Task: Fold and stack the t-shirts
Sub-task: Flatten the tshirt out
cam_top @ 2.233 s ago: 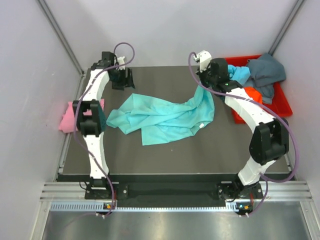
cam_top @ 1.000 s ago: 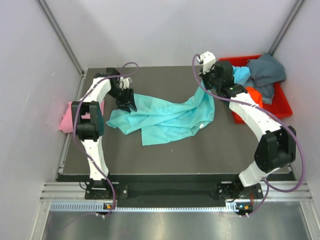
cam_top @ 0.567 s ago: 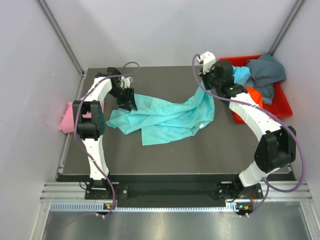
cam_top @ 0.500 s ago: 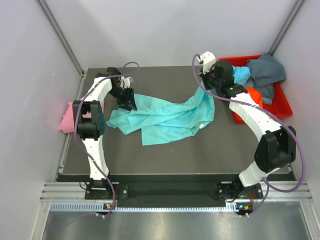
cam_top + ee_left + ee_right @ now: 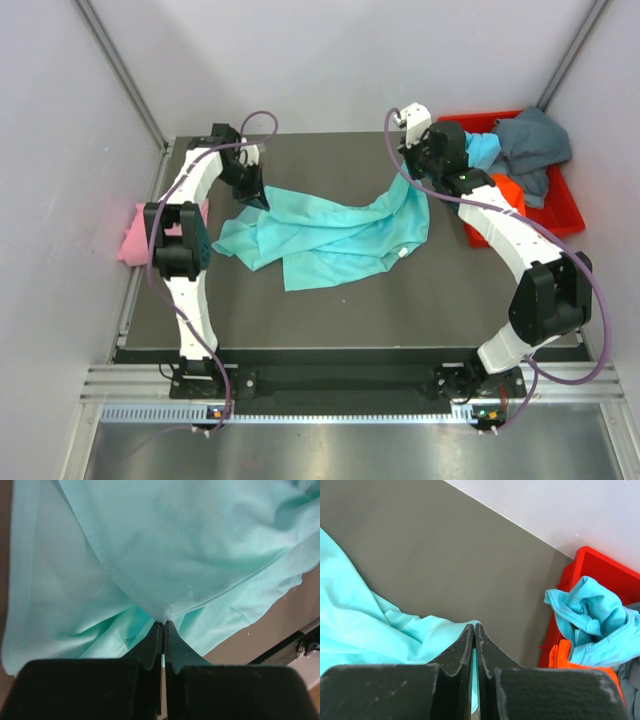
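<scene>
Dark table (image 5: 450, 290), teal t-shirt (image 5: 330, 235) tight in L gripper (image 5: 163, 625) & R gripper (image 5: 474, 627)

Left gripper (image 5: 163, 630) pinches the teal t-shirt (image 5: 190, 545), its two black fingers (image 5: 152, 647) pressed tight together on a stitched seam where the cloth gathers to a point. The shirt fills nearly the whole frame in soft creases and folds, with a double-stitched hem (image 5: 22, 565) running down its left side. A wedge of bare grey-brown surface (image 5: 272, 630) shows at lower right past the cloth's loose border, and a dark strip (image 5: 295, 647) lines the surface's edge there.
</scene>
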Available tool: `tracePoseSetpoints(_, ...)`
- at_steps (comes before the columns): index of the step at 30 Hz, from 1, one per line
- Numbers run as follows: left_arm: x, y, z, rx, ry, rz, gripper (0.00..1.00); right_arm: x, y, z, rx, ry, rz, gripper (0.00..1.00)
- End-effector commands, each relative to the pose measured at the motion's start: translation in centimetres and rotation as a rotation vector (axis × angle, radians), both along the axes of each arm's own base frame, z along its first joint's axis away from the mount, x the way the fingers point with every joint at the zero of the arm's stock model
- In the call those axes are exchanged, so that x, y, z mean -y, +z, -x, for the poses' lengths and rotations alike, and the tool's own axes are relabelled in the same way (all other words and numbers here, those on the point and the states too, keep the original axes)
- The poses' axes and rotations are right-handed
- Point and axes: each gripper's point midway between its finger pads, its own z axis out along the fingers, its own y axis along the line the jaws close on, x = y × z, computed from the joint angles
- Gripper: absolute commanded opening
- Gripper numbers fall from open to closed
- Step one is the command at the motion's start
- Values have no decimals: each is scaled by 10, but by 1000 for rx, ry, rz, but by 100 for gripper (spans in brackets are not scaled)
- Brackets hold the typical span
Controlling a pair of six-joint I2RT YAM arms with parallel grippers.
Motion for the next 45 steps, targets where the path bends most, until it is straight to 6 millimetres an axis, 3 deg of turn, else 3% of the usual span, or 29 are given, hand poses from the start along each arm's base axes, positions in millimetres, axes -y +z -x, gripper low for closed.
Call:
tracePoseSetpoints(1, 0, 78, -27, 253, -13, -8, 0, -7, 41, 1, 101, 14, -41, 0)
tracePoseSetpoints(3, -2, 108, -31, 339, -19, -15, 0, -1, 58, 1, 129, -14, -48, 0)
tracePoseSetpoints(6, -5, 149, -27, 453, -13, -28, 0, 13, 104, 5, 209, -75, -66, 0)
tracePoseSetpoints(7, -6, 160, -26, 485, -9, -30, 0, 18, 133, 9, 266, -88, -82, 0)
tracePoseSetpoints(9, -8, 189, -18, 558, 0, -39, 0, 31, 162, 14, 326, -130, -86, 0)
tracePoseSetpoints(10, -11, 198, -15, 585, 7, -47, 0, 40, 192, 22, 386, -153, -104, 0)
tracePoseSetpoints(12, -19, 228, -7, 677, 37, -78, 0, 48, 219, 32, 442, -174, -119, 0)
tracePoseSetpoints(13, -21, 237, -4, 708, 48, -88, 0, 56, 243, 43, 480, -195, -135, 0)
tracePoseSetpoints(14, -25, 259, 3, 788, 65, -101, 0, 59, 254, 49, 494, -202, -149, 0)
tracePoseSetpoints(16, -32, 281, 11, 882, 93, -126, 0, 69, 287, 73, 557, -218, -174, 0)
tracePoseSetpoints(17, -36, 314, 23, 994, 115, -129, 0, 73, 296, 82, 577, -223, -184, 0)
tracePoseSetpoints(19, -43, 322, 35, 1038, 141, -158, 0, 84, 314, 108, 616, -233, -202, 0)
tracePoseSetpoints(20, -47, 338, 50, 1086, 160, -164, 0, 88, 317, 116, 627, -239, -200, 0)
tracePoseSetpoints(24, -57, 360, 84, 1163, 206, -191, 0, 111, 319, 163, 662, -255, -204, 0)
tracePoseSetpoints(25, -58, 366, 92, 1186, 210, -192, 0, 120, 322, 185, 681, -258, -214, 0)
tracePoseSetpoints(26, -59, 381, 111, 1239, 219, -189, 0, 122, 324, 195, 683, -255, -239, 0)
tracePoseSetpoints(27, -60, 383, 118, 1255, 220, -188, 0, 125, 327, 207, 692, -251, -257, 0)
tracePoseSetpoints(28, -60, 399, 137, 1316, 223, -181, 0, 132, 335, 229, 715, -246, -271, 0)
tracePoseSetpoints(30, -60, 410, 153, 1361, 223, -172, 0, 136, 342, 251, 735, -242, -312, 0)
tracePoseSetpoints(31, -60, 414, 160, 1377, 223, -170, 0, 138, 349, 274, 763, -224, -323, 0)
tracePoseSetpoints(34, -59, 428, 186, 1426, 223, -148, 0, 138, 360, 316, 814, -185, -357, 0)
tracePoseSetpoints(39, -54, 441, 206, 1452, 241, -83, 0, 133, 383, 360, 884, -134, -416, 0)
tracePoseSetpoints(41, -53, 451, 208, 1473, 238, -76, 0, 131, 389, 359, 879, -126, -421, 0)
tracePoseSetpoints(42, -54, 453, 208, 1477, 238, -76, 0, 130, 402, 371, 916, -113, -430, 0)
tracePoseSetpoints(43, -54, 459, 205, 1483, 242, -78, 0, 126, 405, 363, 902, -92, -419, 0)
tracePoseSetpoints(45, -57, 459, 198, 1480, 246, -97, 0, 125, 418, 366, 932, -80, -422, 0)
